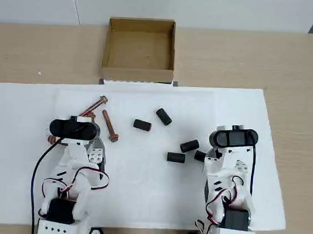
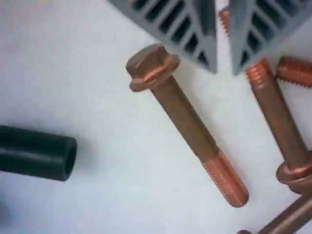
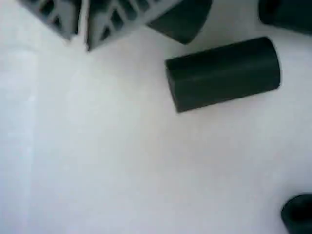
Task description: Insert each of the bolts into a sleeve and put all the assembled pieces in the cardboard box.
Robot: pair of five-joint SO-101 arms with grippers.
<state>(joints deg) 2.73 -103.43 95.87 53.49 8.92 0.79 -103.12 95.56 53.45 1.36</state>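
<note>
Left gripper (image 2: 224,68): grey fingers drawn almost together, thin slit, holding nothing. Far bolt (image 2: 273,117) runs under the fingertips, its threaded end mostly hidden there. Near bolt (image 2: 187,124) lies flat on the white paper (image 2: 73,73) just beside the fingers. Its head is toward them, and its threads are toward the table's far side, where the cardboard box (image 1: 138,73) sits.

Right gripper (image 3: 82,41): likewise nearly closed, empty. Whole sleeve (image 3: 222,73) lies on its side nearby, not touching. Covered sleeve (image 3: 183,22) is partly under a finger.
</note>
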